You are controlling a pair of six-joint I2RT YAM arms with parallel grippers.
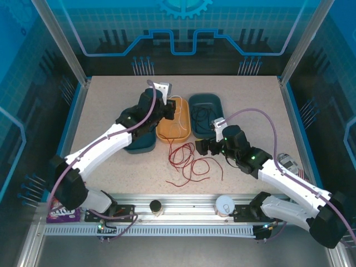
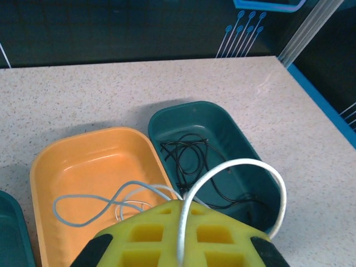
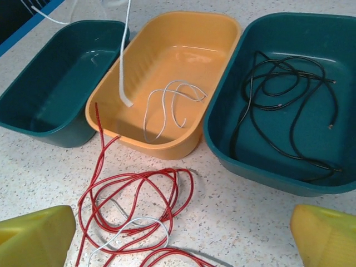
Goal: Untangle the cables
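Thin red wires (image 3: 139, 194) lie loosely coiled on the speckled tabletop (image 3: 250, 217). Pale wires (image 3: 172, 103) sit in the orange plastic tray (image 3: 161, 146), black wires (image 3: 289, 83) in the teal tray (image 3: 250, 167) beside it. The left gripper (image 2: 181, 239) pinches a white cable (image 2: 245, 161); the right gripper (image 1: 203, 147) has its fingers spread wide.

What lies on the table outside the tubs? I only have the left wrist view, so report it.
Observer: Loose red cables lie tangled on the table in front of the orange tub, with a thin whitish cable threaded through them.
Operator: Give me the right gripper's state.
Observer: The right gripper is open, just right of that tangle, holding nothing.
Operator: Check the left teal tub.
Observer: The left teal tub looks empty.
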